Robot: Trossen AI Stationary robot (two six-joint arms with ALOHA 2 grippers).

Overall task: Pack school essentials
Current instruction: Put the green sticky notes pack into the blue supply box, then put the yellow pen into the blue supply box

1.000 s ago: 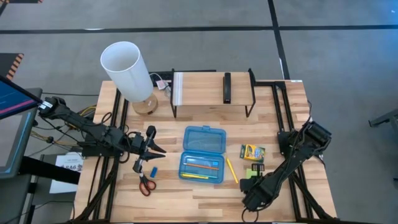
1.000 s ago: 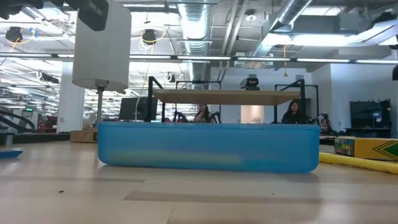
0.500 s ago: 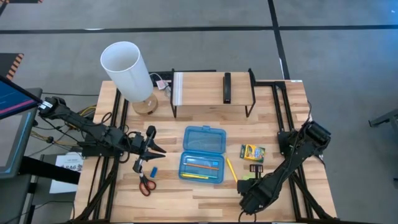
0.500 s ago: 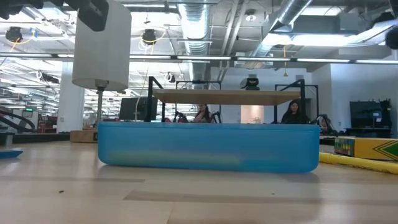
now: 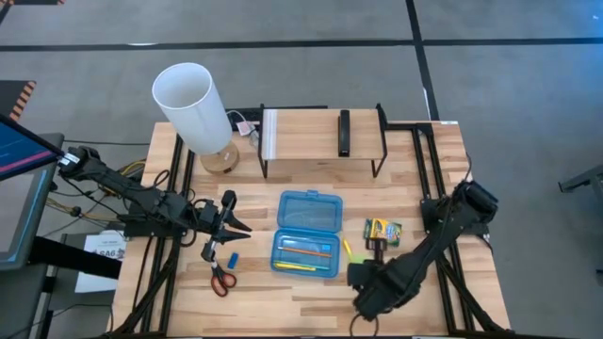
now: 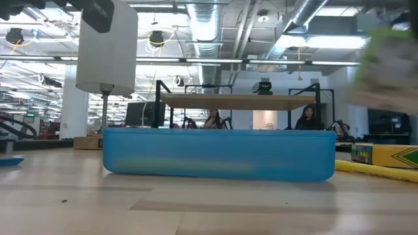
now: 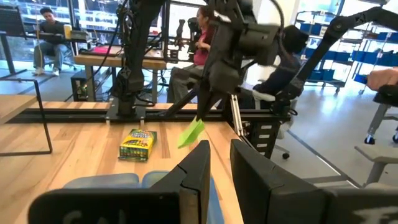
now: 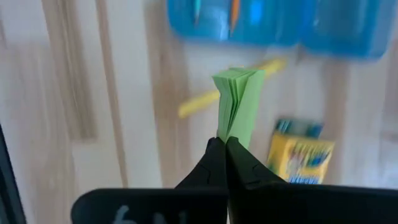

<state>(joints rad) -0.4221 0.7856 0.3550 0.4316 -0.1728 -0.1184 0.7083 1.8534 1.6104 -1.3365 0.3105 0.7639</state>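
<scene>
The green sticky-note pad [image 8: 235,106] is shut in my right gripper [image 8: 225,146] and hangs in the air just right of the open blue case [image 5: 306,234]. It shows as a blurred green patch [image 6: 386,62] in the low view. Orange and yellow pencils [image 5: 303,251] lie inside the case. A yellow pencil [image 5: 347,249] and the crayon box [image 5: 382,230] lie on the table to the right of the case. The red-handled scissors [image 5: 220,278] and the blue eraser [image 5: 233,258] lie to its left. My left gripper [image 5: 233,226] hovers open above them. My right gripper pinches the green sticky-note pad by one edge [image 8: 226,135] between its two shut fingers. The loose sheets fan out beyond the fingertips. The pad is lifted clear of the table, as the left wrist view shows [image 7: 191,132].
A white lamp [image 5: 193,108] stands at the far left of the table. A low wooden shelf [image 5: 320,132] with a black bar [image 5: 344,132] on it stands at the far edge. Bare wood lies in front of the case.
My right gripper has lifted the green pad off the table and carried it toward the table's left, nearer to the blue case. The pad now shows raised and blurred at the right edge of the low view.
</scene>
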